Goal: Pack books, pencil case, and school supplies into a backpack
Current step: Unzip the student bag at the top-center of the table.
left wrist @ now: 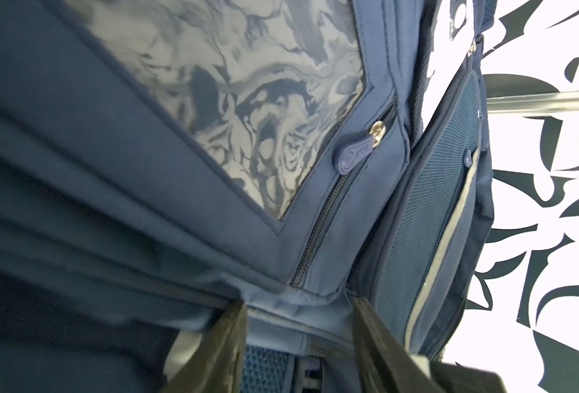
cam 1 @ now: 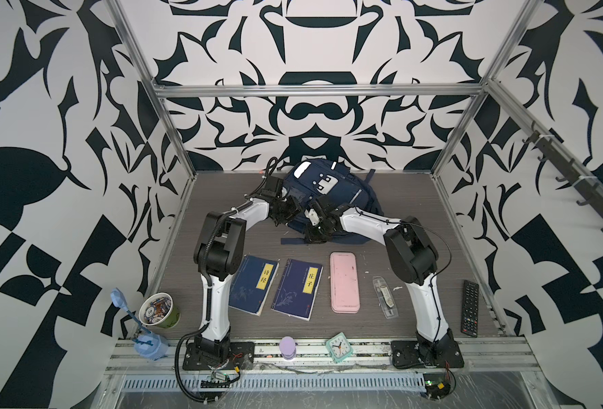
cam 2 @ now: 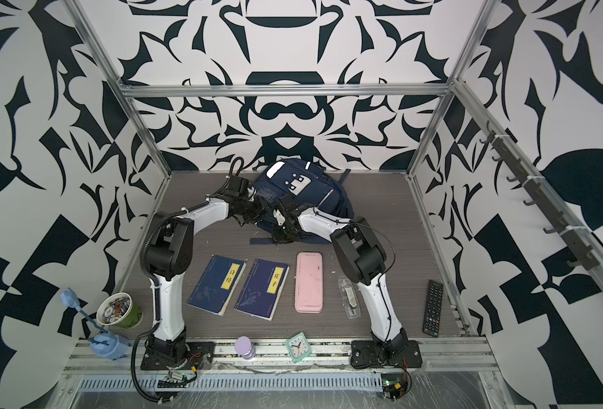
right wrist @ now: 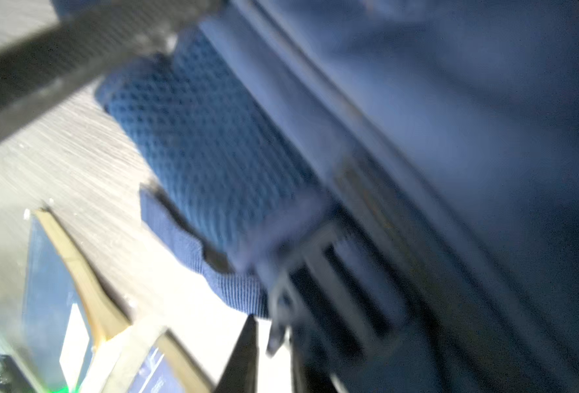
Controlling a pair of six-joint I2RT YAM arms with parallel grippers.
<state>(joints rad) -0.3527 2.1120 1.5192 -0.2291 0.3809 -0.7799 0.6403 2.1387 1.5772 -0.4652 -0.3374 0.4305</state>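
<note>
Front rail first: teal alarm clock [cam 1: 339, 346] and a lilac thing [cam 1: 288, 347], neither part of the job. On the grey table [cam 1: 416, 198] behind them the items lie in a row, flat and apart from each other: the two books [cam 1: 254, 285], second one [cam 1: 298, 288] just beside the first, then the pink pencil case [cam 1: 345, 282], then the clear school supplies packet [cam 1: 385, 296] near the right arm. The black remote [cam 1: 470, 307] is off to the side. So nothing is packed, all four things are still out. The backpack [cam 1: 328, 198] lies at the back of the table, and both arms reach to its near edge. No open mouth shows in either top view, and the pocket zip pull [left wrist: 356, 154] in the left wrist view sits on a zip that looks closed. Left gripper [left wrist: 298, 301]: fingers stand moderately apart with a pale blue seam of the bag across the gap, and I cannot tell whether it is pinched or only straddled. Right gripper [right wrist: 272, 331]: that view is blurred, the fingers are narrowly parted by the strap webbing and mesh padding, nothing clearly held. Judged stage: getting the bag open, very early. Left to do: open the compartment, then load books, case and packet.
</note>
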